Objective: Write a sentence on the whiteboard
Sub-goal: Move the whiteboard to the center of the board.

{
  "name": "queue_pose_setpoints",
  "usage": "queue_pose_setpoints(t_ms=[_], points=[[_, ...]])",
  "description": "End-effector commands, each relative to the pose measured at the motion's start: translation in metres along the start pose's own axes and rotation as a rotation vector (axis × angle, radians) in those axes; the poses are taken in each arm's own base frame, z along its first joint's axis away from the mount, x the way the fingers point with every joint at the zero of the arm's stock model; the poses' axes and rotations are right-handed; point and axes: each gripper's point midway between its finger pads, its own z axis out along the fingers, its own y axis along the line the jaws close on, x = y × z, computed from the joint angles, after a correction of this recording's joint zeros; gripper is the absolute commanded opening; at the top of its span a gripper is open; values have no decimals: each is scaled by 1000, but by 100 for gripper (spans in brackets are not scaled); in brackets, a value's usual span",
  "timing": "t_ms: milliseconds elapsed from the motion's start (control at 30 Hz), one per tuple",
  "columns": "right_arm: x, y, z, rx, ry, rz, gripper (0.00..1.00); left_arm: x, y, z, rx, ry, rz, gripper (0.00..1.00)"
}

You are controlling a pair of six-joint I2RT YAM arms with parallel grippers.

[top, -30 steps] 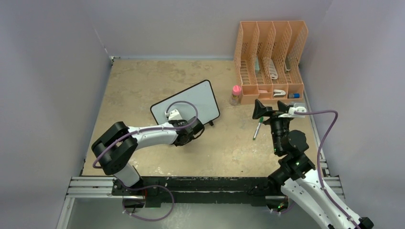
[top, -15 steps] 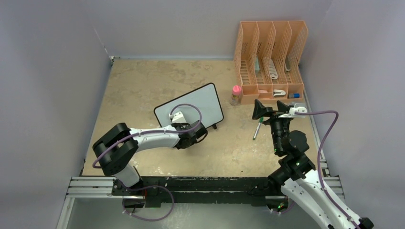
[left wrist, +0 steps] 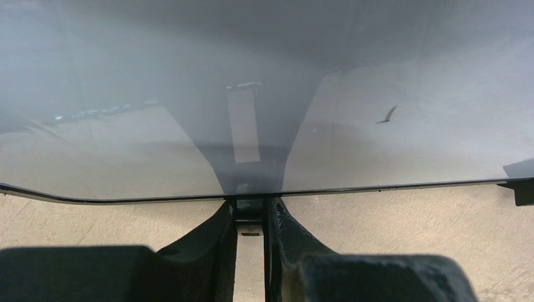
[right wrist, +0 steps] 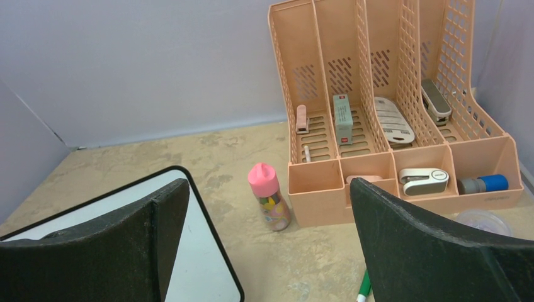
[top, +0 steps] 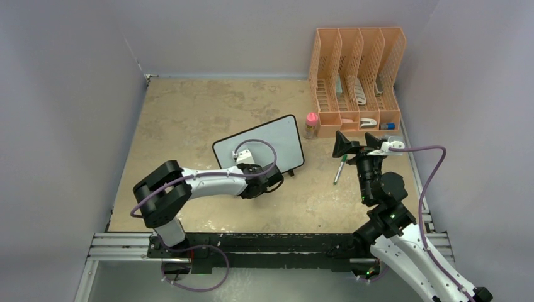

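Left gripper (left wrist: 250, 212) was down at the near edge of the whiteboard (top: 261, 146), and the wrist view told the story: jaws drawn in narrow, pinching the thin black frame at the middle of that lower edge, with the board's glossy white face filling the picture above them. One small dark stroke (left wrist: 387, 114) showed on the right of that face; the rest read as plain white with reflections. From the top camera the board sat mid-table (top: 189, 113), turned at an angle, its right end farther back and pointing toward the pink-capped bottle (top: 310, 124). Over on the right, the right gripper (top: 354, 139) hung above the table with its jaws spread wide and nothing between them. A green marker (top: 340, 168) lay on the tabletop just beside it, between the board and that arm. The bottle stood just left of the orange file organizer (top: 356, 82), whose slots held small items.
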Motion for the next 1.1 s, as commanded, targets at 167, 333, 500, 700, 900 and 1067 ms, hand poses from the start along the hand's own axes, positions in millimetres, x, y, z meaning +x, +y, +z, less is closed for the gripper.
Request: queue_pose_setpoints(t_ms=[167, 333, 500, 700, 900, 1067], points=[[-25, 6, 0, -21, -65, 44, 99, 23, -3, 1, -67, 79, -28, 0], [-26, 6, 0, -19, -65, 44, 99, 22, -8, -6, -38, 84, -16, 14], [-25, 6, 1, -14, -59, 47, 99, 16, -26, -27, 34, 93, 34, 29], [-27, 4, 2, 7, -54, 56, 99, -4, -40, -67, 145, 86, 65, 48], [-27, 6, 4, 35, -4, 121, 99, -36, -50, -116, 291, 46, 136, 63], [-21, 11, 10, 74, 87, 193, 99, -79, -47, -149, 383, -55, 209, 72]])
